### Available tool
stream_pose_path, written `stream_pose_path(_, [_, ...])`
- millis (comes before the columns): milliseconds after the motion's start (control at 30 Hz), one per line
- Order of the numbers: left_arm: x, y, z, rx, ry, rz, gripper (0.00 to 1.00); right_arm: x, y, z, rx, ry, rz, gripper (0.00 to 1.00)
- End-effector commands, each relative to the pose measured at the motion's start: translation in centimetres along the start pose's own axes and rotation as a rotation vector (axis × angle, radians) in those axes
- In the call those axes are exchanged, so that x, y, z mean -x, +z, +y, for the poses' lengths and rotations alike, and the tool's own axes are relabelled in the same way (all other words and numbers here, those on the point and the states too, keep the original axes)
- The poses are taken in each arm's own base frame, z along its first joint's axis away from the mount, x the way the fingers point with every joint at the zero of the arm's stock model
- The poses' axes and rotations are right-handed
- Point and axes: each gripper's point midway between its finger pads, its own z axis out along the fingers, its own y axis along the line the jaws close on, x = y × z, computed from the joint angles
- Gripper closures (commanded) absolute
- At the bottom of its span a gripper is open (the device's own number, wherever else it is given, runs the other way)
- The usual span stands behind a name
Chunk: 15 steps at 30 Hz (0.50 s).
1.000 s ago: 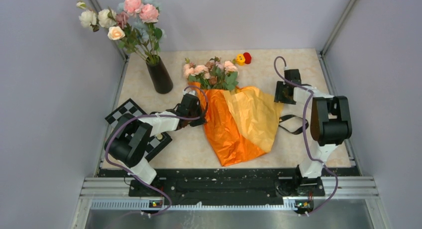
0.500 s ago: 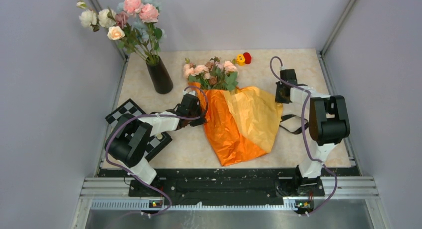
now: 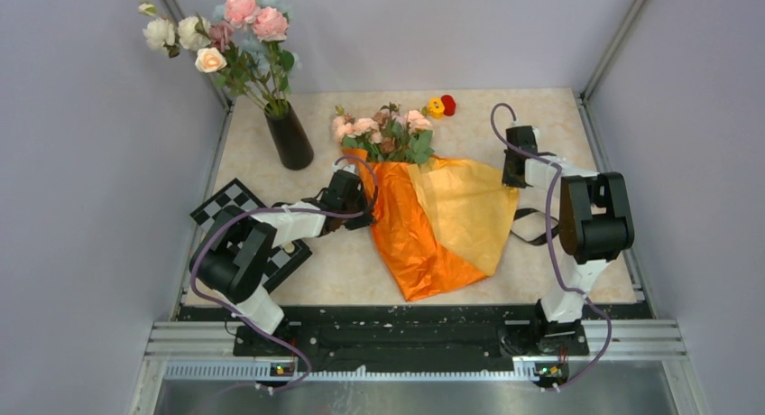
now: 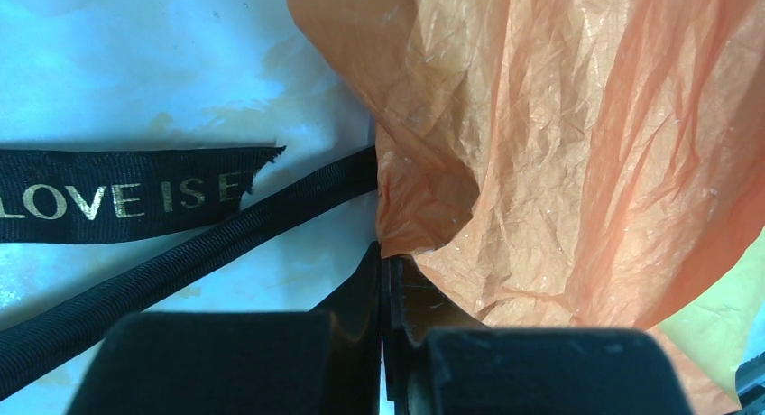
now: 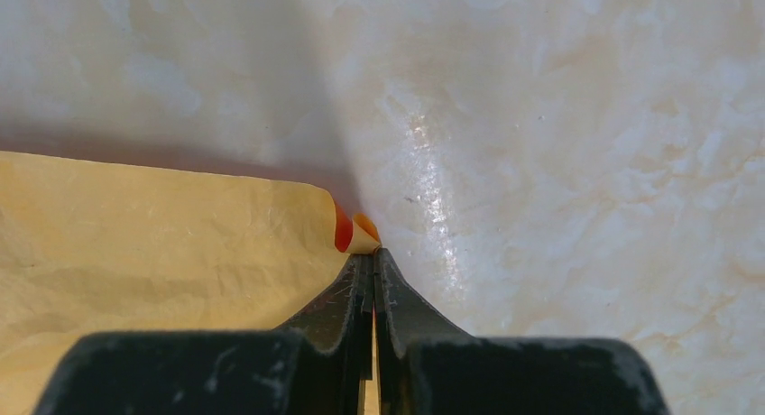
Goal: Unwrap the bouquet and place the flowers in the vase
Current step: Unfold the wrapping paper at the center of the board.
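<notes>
The bouquet lies flat mid-table with its orange paper (image 3: pixel 424 225) spread wide. The flowers (image 3: pixel 383 131), pink and peach with green leaves, stick out at its far end. My left gripper (image 3: pixel 363 207) is shut on the paper's left edge; the left wrist view shows crinkled paper (image 4: pixel 559 144) pinched at the gripper's tips (image 4: pixel 382 262). My right gripper (image 3: pixel 512 180) is shut on the paper's right corner. That curled corner (image 5: pixel 354 235) sits at its tips (image 5: pixel 368 257) in the right wrist view. The black vase (image 3: pixel 290 137) stands at the far left.
A tall loose white-and-pink flower bunch (image 3: pixel 230 32) fills the vase. Black ribbon (image 3: pixel 532 225) lies by the paper's right side, and more ribbon (image 4: pixel 117 198) lies left of it. Yellow and red flower heads (image 3: pixel 441 106) sit at the back. A checkerboard plate (image 3: pixel 230 207) lies beside the left arm.
My right gripper has closed on the paper's right corner and drawn it a little outward to the right. The left arm has not moved.
</notes>
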Motion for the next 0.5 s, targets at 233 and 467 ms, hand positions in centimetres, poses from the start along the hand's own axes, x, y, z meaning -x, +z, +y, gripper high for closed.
stream_pose_path(233, [0.4, -0.4, 0.3, 0.006, -0.007, -0.023, 1.00, -2.2, -0.1, -1.9, -0.116, 0.055, 0.065, 1.00])
stream_pose_path(467, [0.9, -0.9, -0.6, -0.027, 0.018, -0.031, 1.00, -0.3, -0.9, -1.5, -0.083, 0.040, 0.031, 0.95])
